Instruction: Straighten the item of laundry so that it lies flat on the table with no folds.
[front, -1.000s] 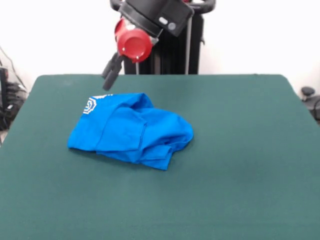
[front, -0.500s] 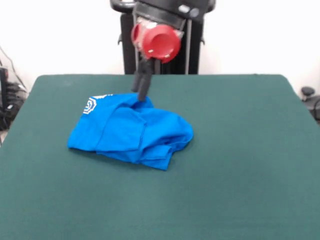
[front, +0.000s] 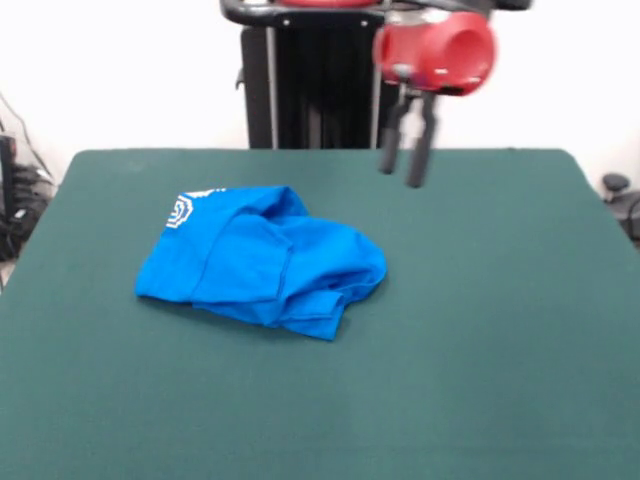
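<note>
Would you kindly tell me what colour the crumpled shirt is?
Bright blue shirt, with a white print at one corner; front view.

Showing a rounded red wrist housing (front: 437, 50), two dark, seemingly black fingers (front: 418, 150), and a black ribbed pedestal (front: 325, 85).

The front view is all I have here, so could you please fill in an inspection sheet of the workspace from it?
Surface: dark green table, bare apart from the shirt.
Job's things: blue T-shirt lies crumpled and folded over itself left of the table's middle; a bit of white print shows at its upper left corner; not flat yet.
Clutter: nothing seen on the table.
Gripper: gripper hangs open and empty above the table's far edge, right of the shirt and clear of it.
Cables: dark cables and equipment off the table's left edge.
Surroundings: white wall behind; black pedestal at the far side; a dark object off the right edge.
</note>
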